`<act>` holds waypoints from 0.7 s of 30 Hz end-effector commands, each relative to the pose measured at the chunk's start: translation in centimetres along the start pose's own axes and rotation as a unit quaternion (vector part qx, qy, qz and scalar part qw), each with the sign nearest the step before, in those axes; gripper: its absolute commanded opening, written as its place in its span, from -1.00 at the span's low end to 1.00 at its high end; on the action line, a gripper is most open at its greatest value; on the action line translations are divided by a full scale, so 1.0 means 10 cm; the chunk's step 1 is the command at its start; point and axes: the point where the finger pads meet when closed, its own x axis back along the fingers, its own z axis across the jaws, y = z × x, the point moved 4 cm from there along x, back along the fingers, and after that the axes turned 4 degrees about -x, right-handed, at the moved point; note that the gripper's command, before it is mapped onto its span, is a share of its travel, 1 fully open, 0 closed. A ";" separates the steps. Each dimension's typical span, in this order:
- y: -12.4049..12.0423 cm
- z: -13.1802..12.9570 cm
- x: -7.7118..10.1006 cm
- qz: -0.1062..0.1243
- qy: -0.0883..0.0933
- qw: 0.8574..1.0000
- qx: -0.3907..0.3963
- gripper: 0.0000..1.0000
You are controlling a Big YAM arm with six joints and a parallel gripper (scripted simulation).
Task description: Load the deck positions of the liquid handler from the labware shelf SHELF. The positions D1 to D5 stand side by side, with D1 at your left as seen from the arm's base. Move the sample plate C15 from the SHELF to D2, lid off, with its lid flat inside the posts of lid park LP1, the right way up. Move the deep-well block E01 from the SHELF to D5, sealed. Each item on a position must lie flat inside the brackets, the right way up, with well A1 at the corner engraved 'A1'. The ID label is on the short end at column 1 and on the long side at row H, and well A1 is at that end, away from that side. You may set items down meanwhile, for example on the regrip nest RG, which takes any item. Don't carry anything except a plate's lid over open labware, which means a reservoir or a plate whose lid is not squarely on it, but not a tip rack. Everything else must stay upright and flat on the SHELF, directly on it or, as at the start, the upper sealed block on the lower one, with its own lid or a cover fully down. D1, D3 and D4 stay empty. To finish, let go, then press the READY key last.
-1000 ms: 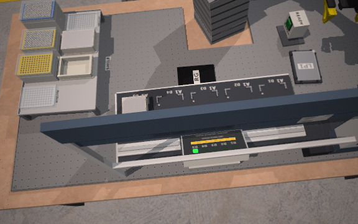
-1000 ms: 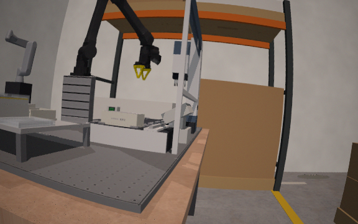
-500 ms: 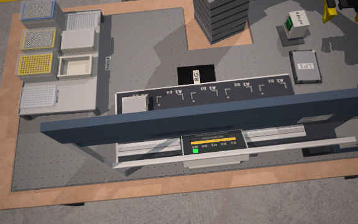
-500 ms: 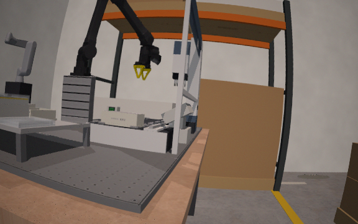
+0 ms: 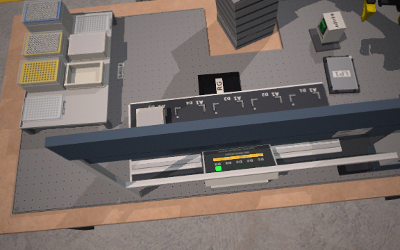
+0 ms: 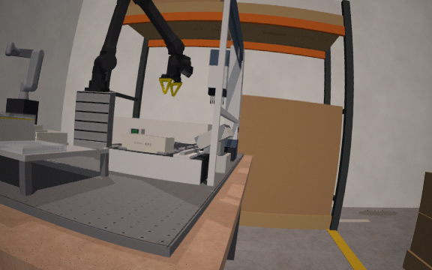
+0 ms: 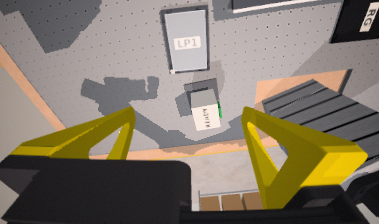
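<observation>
My gripper (image 7: 188, 112) is open and empty, high above the READY key (image 7: 206, 110); it also shows in the exterior view (image 6: 170, 87), and one yellow finger shows at the top right of the top view (image 5: 368, 10). A sealed white deep-well block (image 5: 149, 116) sits in D5 at the deck's left end. D2 (image 5: 271, 98) holds nothing. Lid park LP1 (image 5: 341, 73) shows its label; I cannot tell whether a clear lid lies on it. Two lidded clear plates (image 5: 93, 22) (image 5: 42, 107) lie on the SHELF; their labels are unreadable.
The SHELF also holds three tip racks (image 5: 43, 43), a sealed block (image 5: 87, 45) and an open reservoir (image 5: 84, 74). The black regrip nest RG (image 5: 219, 84) is bare. The arm's base tower (image 5: 246, 21) stands beside the key. A blue gantry beam (image 5: 235, 126) crosses the deck front.
</observation>
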 end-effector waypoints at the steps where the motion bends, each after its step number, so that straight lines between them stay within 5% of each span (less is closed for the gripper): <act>1: 0.05 0.15 0.25 -0.012 0.032 0.998 -0.045 1.00; 20: 0.05 0.15 0.25 -0.007 0.033 0.981 -0.191 1.00; 21: -0.08 0.01 0.17 -0.004 0.013 0.981 -0.195 1.00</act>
